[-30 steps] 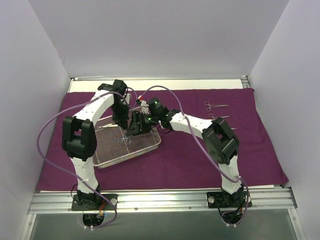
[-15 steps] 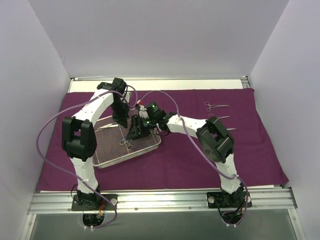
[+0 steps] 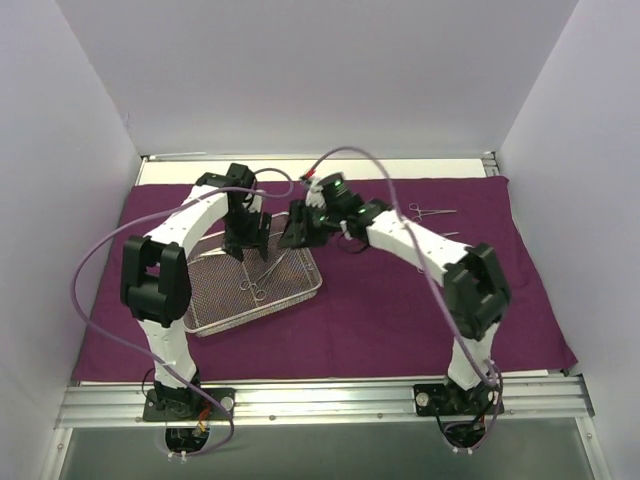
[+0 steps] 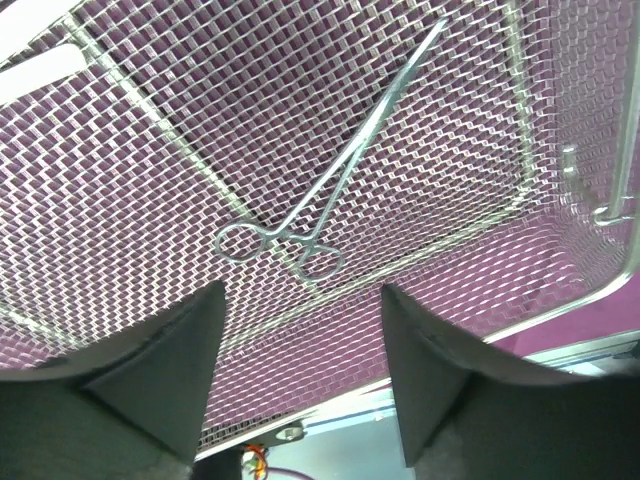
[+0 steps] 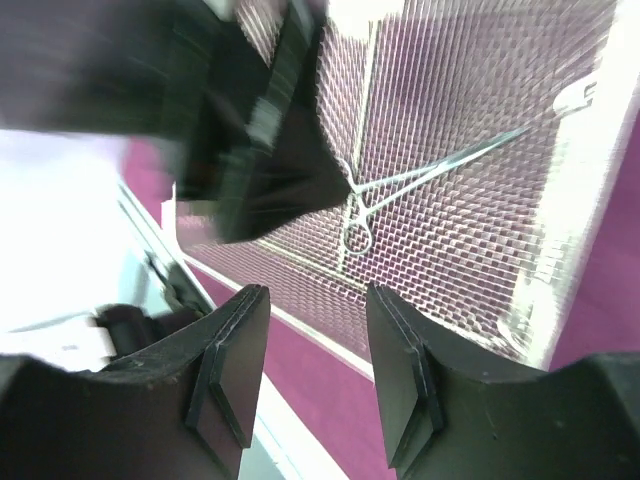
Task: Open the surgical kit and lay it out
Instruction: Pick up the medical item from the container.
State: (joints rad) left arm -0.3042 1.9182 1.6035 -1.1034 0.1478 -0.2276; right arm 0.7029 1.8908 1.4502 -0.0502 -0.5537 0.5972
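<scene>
The dark purple cloth wrap (image 3: 400,300) lies spread flat on the table. On its left half stands the silver wire-mesh tray (image 3: 260,312). One scissor-handled clamp (image 3: 264,272) lies loose on the tray's mesh, seen close in the left wrist view (image 4: 330,180) and in the right wrist view (image 5: 420,175). My left gripper (image 3: 245,240) hovers over the tray's far side, open, nothing between its fingers (image 4: 300,370). My right gripper (image 3: 297,228) hangs over the tray's far right corner, open and empty (image 5: 315,370).
Three more clamps (image 3: 432,211) (image 3: 440,235) lie on the cloth at the far right. White walls close in the table on the left, back and right. A metal rail (image 3: 320,400) carrying both arm bases runs along the near edge.
My left gripper has opened, and the clamp now lies free in the tray. My right gripper has drawn back from the tray's middle toward its far right corner.
</scene>
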